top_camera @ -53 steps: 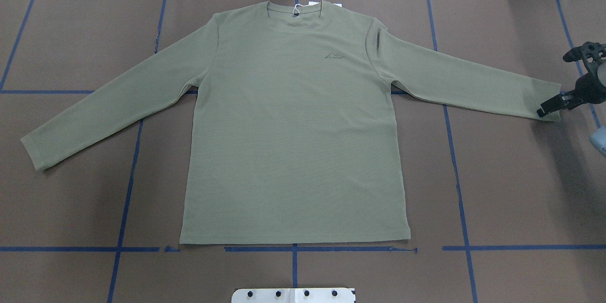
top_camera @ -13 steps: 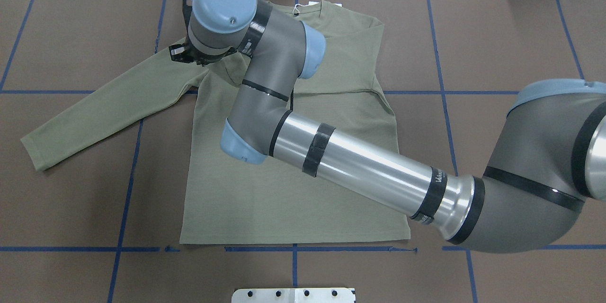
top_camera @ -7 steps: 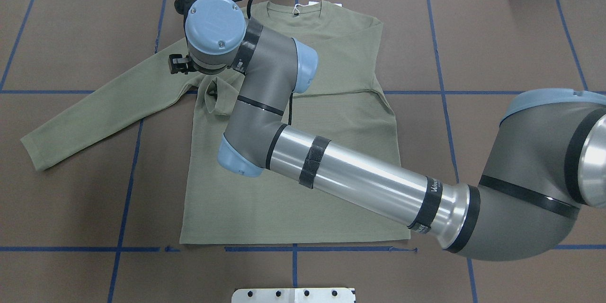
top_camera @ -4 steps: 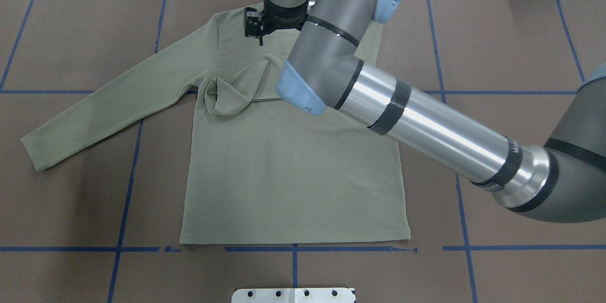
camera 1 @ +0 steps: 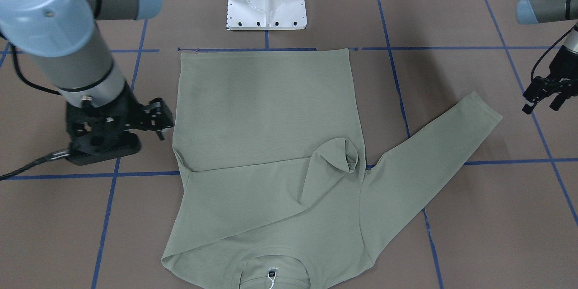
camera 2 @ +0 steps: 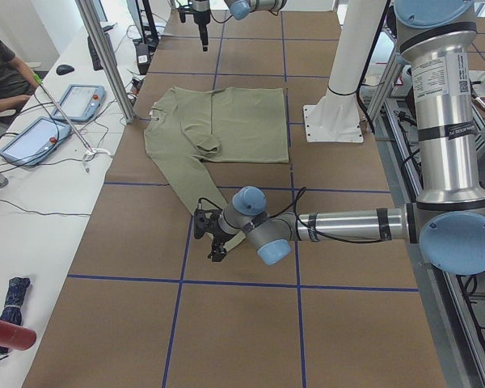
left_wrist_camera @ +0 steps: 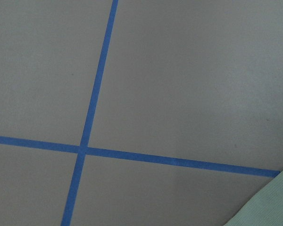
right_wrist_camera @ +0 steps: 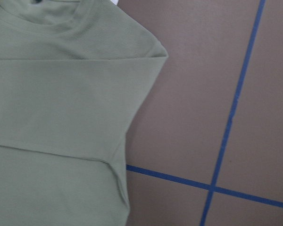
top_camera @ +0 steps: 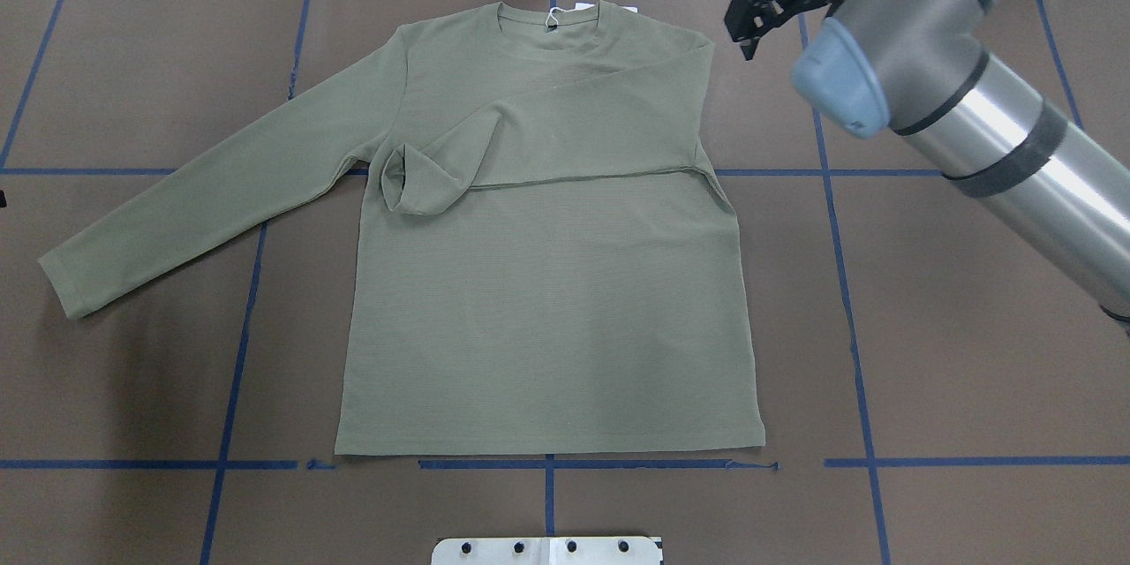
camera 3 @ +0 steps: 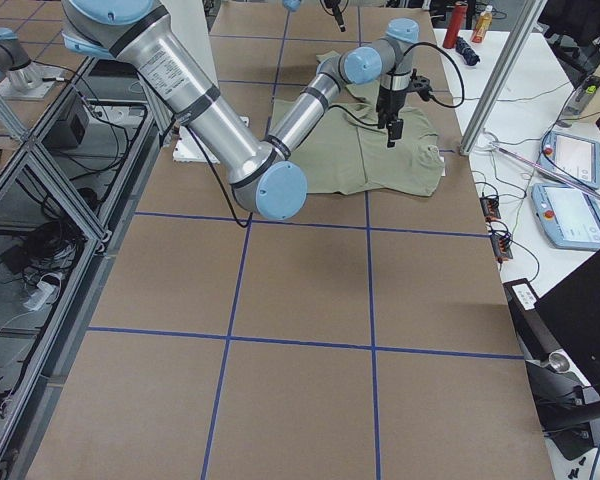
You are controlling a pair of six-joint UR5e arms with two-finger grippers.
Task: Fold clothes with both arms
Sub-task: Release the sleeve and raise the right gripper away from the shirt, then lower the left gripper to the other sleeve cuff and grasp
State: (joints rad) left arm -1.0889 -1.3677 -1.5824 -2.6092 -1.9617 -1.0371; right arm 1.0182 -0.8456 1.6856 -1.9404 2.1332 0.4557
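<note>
On the brown table (top_camera: 971,327) the shirt (top_camera: 547,309) lay flat. Its collar (top_camera: 565,33) was on the side far from the robot, and its hem sat just short of a blue tape line (top_camera: 618,463) near the white base (top_camera: 547,550). One sleeve (top_camera: 583,137) was folded across the chest, running from the shoulder on the right arm's side to the opposite armpit. There its cuff (top_camera: 406,190) lay curled open and rumpled. The other sleeve (top_camera: 203,194) stretched out straight, slanting over the table on the left arm's side. A white tag (top_camera: 552,16) on a string sat at the neck.

The right gripper (top_camera: 746,31) hung over bare table just beside the folded shoulder, clear of the cloth. Its fingers stood apart and held nothing. The right arm (top_camera: 971,97) reached in to it from the table's edge. Its wrist camera looked down on that shoulder (right_wrist_camera: 146,52) and a crossing of tape, with no fingers in view.

The left gripper (camera 1: 539,107) pointed down near the spread sleeve's end (camera 1: 485,110), apart from it, with its fingers parted and empty. Its wrist camera caught only a corner of green cloth (left_wrist_camera: 269,209) beside crossed tape.

In the left side view, a person (camera 2: 4,69) sat at a white bench with two tablets (camera 2: 77,101).
</note>
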